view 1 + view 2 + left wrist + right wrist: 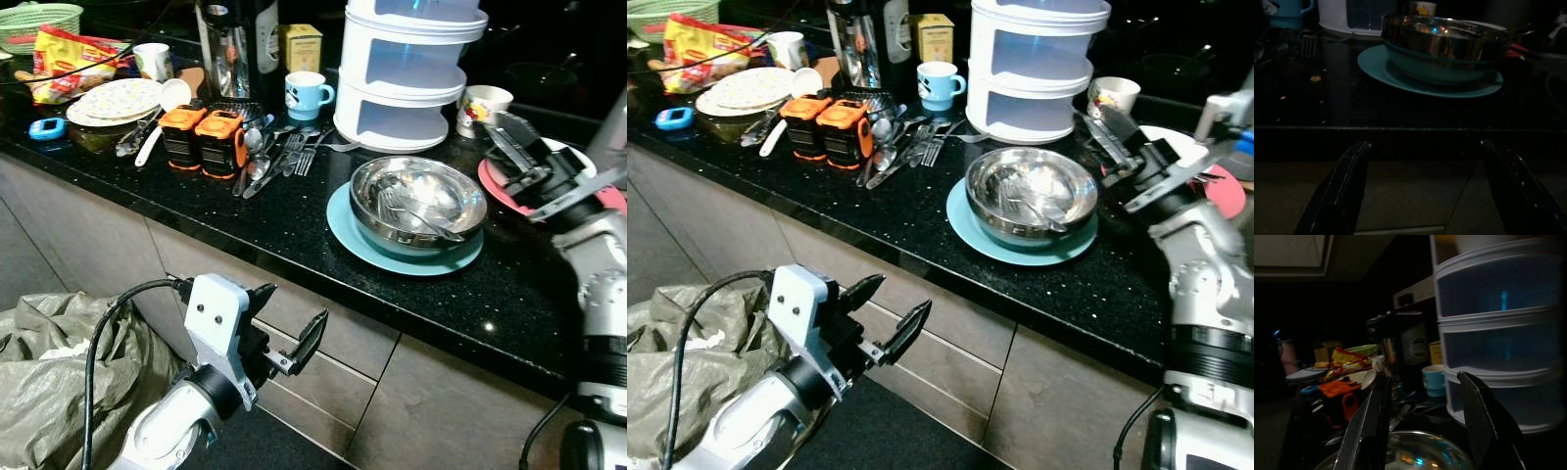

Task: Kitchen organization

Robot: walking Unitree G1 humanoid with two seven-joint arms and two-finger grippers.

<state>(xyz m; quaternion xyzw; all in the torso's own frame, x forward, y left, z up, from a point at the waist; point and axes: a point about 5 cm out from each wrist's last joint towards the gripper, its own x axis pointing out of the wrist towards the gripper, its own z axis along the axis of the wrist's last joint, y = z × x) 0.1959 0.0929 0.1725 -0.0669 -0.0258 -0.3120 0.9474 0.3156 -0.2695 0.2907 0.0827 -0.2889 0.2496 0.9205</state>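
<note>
A steel bowl point(419, 201) with a fork in it sits on a teal plate point(343, 231) near the front of the black counter point(245, 220). My left gripper point(291, 318) hangs open below the counter edge, in front of the cabinet fronts, pointing at the bowl point(1444, 41). Its two fingers point(1344, 186) hold nothing. My right gripper point(517, 157) hovers open to the right of the bowl, above a pink plate point(488, 177). Between its fingers point(1369, 426) I see the bowl's rim point(1415, 453) and a white stacked container point(1498, 333).
The white tiered container point(407, 73) stands behind the bowl, with a patterned cup point(483, 106) and a blue mug point(306, 95) on either side of it. Loose cutlery point(279, 152), two orange blocks point(204, 137), stacked plates point(113, 101) and a snack bag point(69, 61) crowd the left. A grey bag point(59, 343) lies on the floor.
</note>
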